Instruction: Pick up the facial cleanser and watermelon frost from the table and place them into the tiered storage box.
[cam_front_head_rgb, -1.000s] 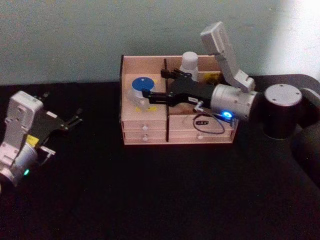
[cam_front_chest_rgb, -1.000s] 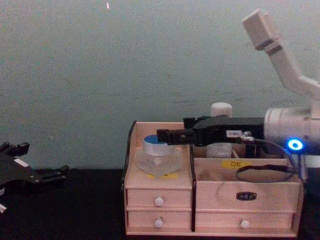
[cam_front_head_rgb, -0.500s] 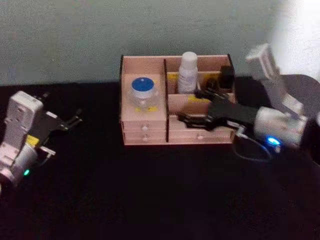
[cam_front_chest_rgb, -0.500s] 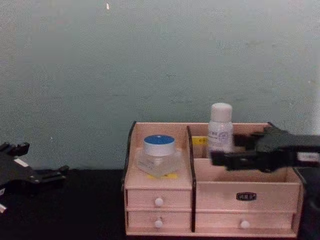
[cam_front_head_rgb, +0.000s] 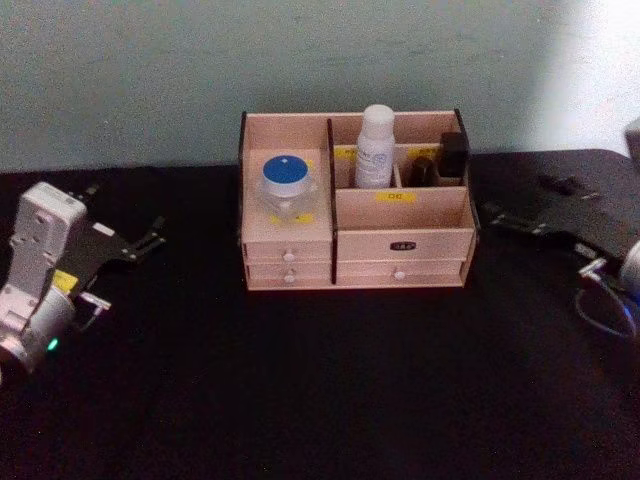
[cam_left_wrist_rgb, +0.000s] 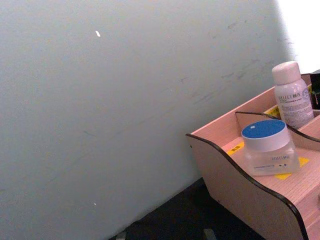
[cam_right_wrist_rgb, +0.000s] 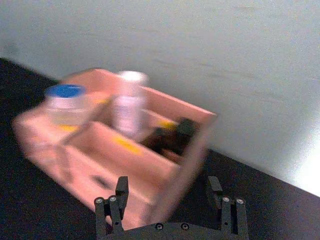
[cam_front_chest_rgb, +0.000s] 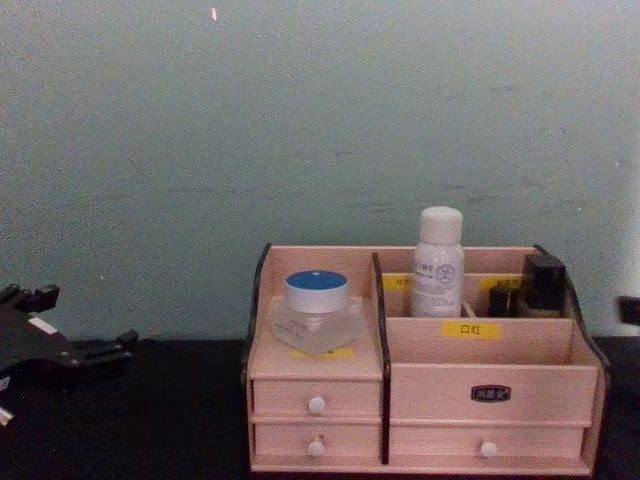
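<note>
The tiered storage box (cam_front_head_rgb: 404, 226) stands mid-table against the wall, also in the chest view (cam_front_chest_rgb: 430, 392). A clear jar with a blue lid (cam_front_head_rgb: 286, 180) (cam_front_chest_rgb: 317, 306) (cam_left_wrist_rgb: 267, 147) rests on its left tier. A white bottle (cam_front_head_rgb: 375, 147) (cam_front_chest_rgb: 438, 262) (cam_left_wrist_rgb: 292, 95) stands upright in a back compartment. Which is the facial cleanser and which the watermelon frost I cannot tell. My right gripper (cam_front_head_rgb: 515, 205) (cam_right_wrist_rgb: 167, 187) is open and empty, to the right of the box. Far left, my left gripper (cam_front_head_rgb: 152, 236) (cam_left_wrist_rgb: 164, 234) is open and empty.
Small dark items (cam_front_head_rgb: 452, 155) (cam_front_chest_rgb: 543, 280) sit in the box's back right compartment. Two rows of white-knobbed drawers (cam_front_chest_rgb: 318, 404) face me. The black tabletop (cam_front_head_rgb: 330, 380) lies bare in front of the box. A pale wall (cam_front_chest_rgb: 300, 120) stands close behind it.
My right gripper has pulled back from above the box's left tier, moving right and away from the box. The jar, the bottle and the left arm have stayed put.
</note>
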